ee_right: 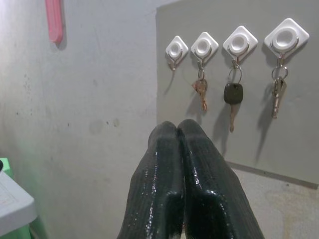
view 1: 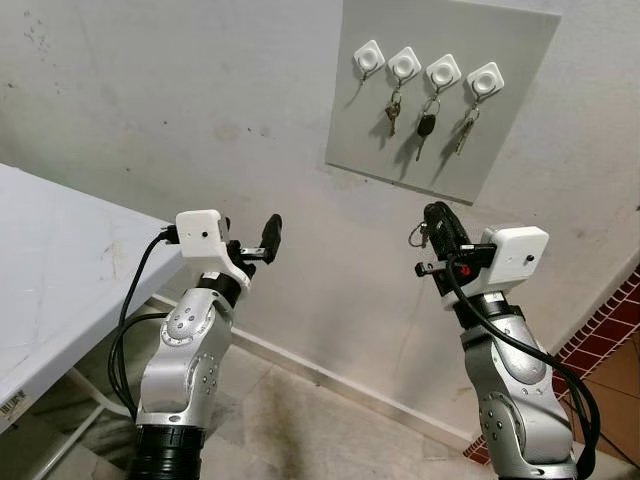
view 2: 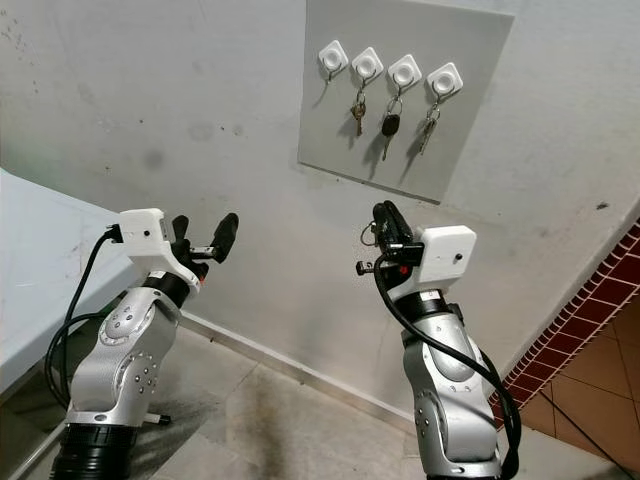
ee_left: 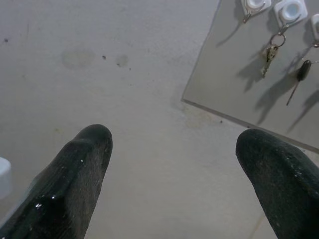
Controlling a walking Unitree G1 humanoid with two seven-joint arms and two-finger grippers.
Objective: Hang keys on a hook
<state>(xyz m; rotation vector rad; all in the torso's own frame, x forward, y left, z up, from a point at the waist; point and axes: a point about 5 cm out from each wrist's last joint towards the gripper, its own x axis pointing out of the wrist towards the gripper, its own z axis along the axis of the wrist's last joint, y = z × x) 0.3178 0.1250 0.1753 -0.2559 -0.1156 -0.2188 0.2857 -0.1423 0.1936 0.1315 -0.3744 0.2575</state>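
Step in hand, as judged: carrying the keys up to the hook — hanging not yet done. A small set of metal keys on a ring [view 1: 418, 236] is seen pinched in the right gripper [view 1: 436, 222], its two black fingers pressed together; the ring hangs beside them. The gripper is held below the grey wall panel [view 1: 500, 120] and well apart from it. Of four white diamond-shaped hooks, three carry keys; the leftmost empty hook [view 1: 368, 58] is the likely target. Next move calls for a raise and reach leftward — ring presented over the hook tip. The left gripper [view 1: 262, 245] is held wide, carrying nothing.
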